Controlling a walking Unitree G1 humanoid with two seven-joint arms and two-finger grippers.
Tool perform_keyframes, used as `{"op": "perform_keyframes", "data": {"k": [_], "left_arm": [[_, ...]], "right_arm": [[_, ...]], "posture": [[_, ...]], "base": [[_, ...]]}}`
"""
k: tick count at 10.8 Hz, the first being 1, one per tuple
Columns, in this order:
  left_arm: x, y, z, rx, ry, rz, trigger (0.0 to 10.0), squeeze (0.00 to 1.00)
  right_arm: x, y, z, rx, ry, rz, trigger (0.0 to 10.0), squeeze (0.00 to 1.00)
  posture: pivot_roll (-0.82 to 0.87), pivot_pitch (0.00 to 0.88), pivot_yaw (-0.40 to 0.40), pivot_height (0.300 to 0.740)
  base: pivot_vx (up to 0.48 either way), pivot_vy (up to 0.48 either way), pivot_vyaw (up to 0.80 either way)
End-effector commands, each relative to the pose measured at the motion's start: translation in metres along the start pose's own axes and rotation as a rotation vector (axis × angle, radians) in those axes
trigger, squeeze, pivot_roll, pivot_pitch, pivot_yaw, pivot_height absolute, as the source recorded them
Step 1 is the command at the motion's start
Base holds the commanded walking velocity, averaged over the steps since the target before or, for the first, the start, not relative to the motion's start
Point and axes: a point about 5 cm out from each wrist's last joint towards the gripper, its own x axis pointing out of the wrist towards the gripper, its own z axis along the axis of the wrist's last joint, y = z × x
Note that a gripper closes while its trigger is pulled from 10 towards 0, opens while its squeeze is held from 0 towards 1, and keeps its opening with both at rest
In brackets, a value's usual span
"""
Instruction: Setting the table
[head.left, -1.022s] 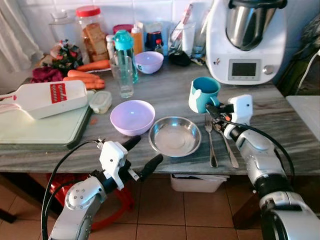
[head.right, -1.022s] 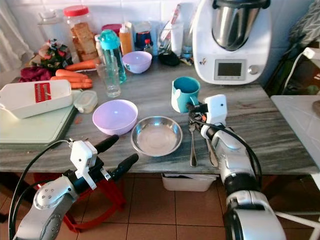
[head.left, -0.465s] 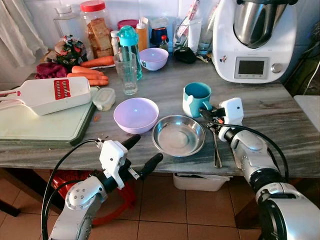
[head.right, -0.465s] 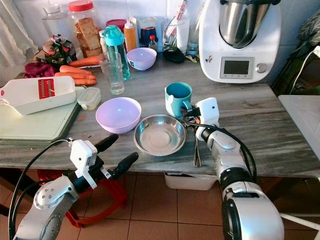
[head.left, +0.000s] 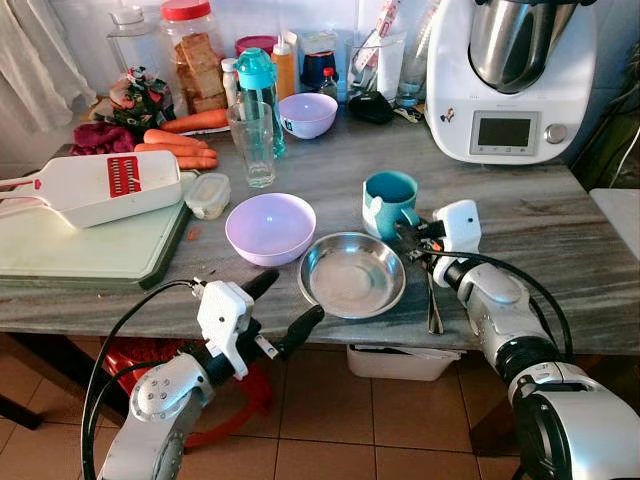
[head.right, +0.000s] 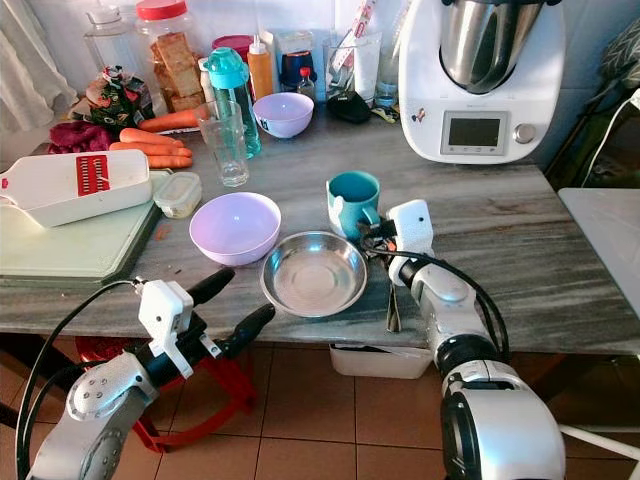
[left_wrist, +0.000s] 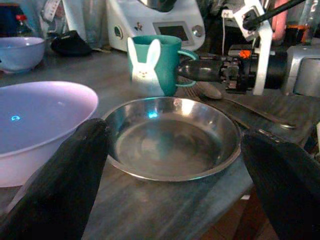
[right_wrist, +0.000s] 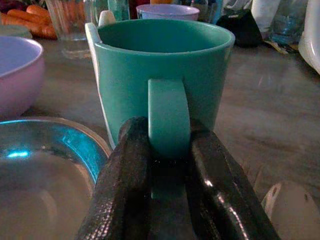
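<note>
White kitchen machine with steel jug (head.left: 510, 80) is cut off at the top edge. Clear glass jar with red lid (head.left: 195, 55) also clipped at top. Steel fork and spoon (head.left: 431, 300) partly hidden under the right arm. Labels on far bottles too small to read.

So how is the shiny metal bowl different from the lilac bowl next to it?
The metal bowl is shallow, wide and mirror-like, while the lilac bowl is deeper, matt and rounder-sided. The metal bowl sits at the table's front edge beside the teal mug, whose handle the right end effector grips; the lilac bowl sits further back towards the cutting board. Both stand upright and empty.
</note>
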Motion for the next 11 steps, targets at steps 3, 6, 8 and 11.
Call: {"op": "perform_keyframes", "data": {"k": [3,6,8,11], "left_arm": [[0.001,0.0,0.006,0.016,-0.012,0.004,10.0,0.0],[0.003,-0.002,0.007,0.013,-0.017,0.0,10.0,0.0],[0.005,-0.002,0.007,0.01,-0.02,0.0,10.0,0.0],[0.007,-0.003,0.005,0.001,-0.023,-0.007,10.0,0.0]], "right_arm": [[0.002,-0.003,0.006,-0.031,-0.008,-0.012,10.0,1.0],[0.001,-0.008,0.009,-0.049,-0.022,-0.041,10.0,1.0],[0.0,-0.012,0.012,-0.057,-0.034,-0.049,10.0,1.0],[0.002,-0.013,0.023,-0.079,-0.08,-0.042,10.0,1.0]], "posture": [[0.09,0.035,0.036,0.74],[0.08,0.031,0.032,0.74],[0.08,0.027,0.028,0.74],[0.07,0.014,0.023,0.74]], "base": [[0.0,0.0,0.0],[0.0,0.0,0.0],[0.0,0.0,0.0],[0.0,0.0,0.0]]}}
